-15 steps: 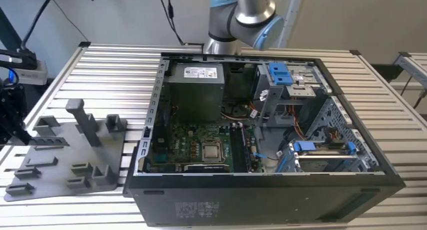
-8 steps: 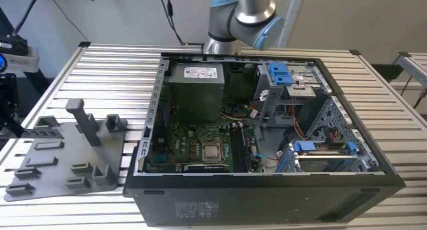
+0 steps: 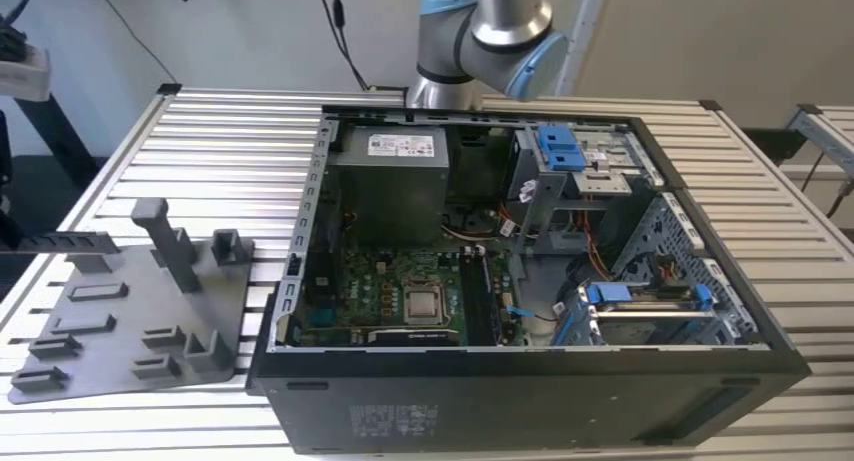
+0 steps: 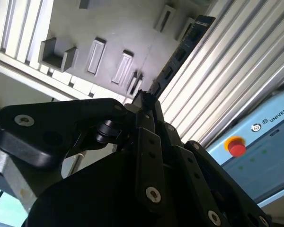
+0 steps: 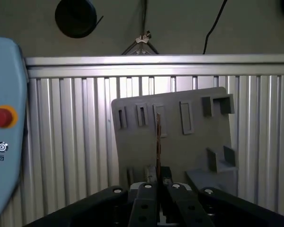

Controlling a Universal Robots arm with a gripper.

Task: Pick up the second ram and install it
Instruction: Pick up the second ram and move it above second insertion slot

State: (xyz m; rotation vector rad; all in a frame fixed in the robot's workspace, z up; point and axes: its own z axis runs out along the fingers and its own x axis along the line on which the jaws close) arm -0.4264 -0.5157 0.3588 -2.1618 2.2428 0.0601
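Facing the grey holder tray (image 5: 180,149) in both wrist views, grips the second ram (image 5: 158,139) by one end, gripper (image 5: 158,174) clenched on it, stick pointing out from the wrist. Off to one side, pale pendant (image 5: 4,161) with red button and printed lettering. Behind the open computer case (image 3: 534,391) in the exterior view, arm (image 3: 481,31) bent at a blue-capped joint.
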